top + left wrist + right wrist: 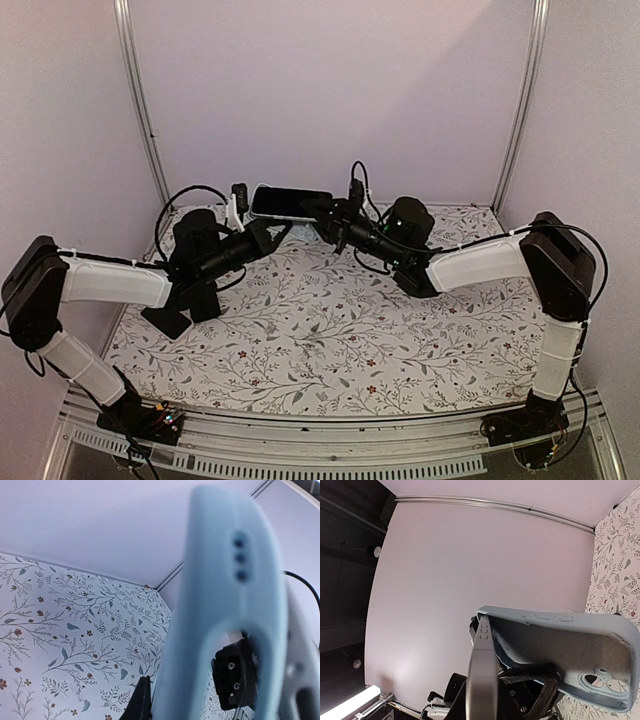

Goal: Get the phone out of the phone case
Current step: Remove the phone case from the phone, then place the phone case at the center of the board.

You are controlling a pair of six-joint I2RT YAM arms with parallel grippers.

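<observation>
Gap btw phone [482,680] & case [570,642]: rt wrist view only, not top.

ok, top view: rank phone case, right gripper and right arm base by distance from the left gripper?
1. phone case, back centre, its left end in the left gripper.
2. right gripper, at the case's right end.
3. right arm base, near right corner.

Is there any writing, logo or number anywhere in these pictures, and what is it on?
No text can be read in any view.
The phone has a dark screen with nothing written on it.
The case is plain light blue with no logo showing, and it is blurred in the left wrist view.
The cloth has a flower print only.
</observation>
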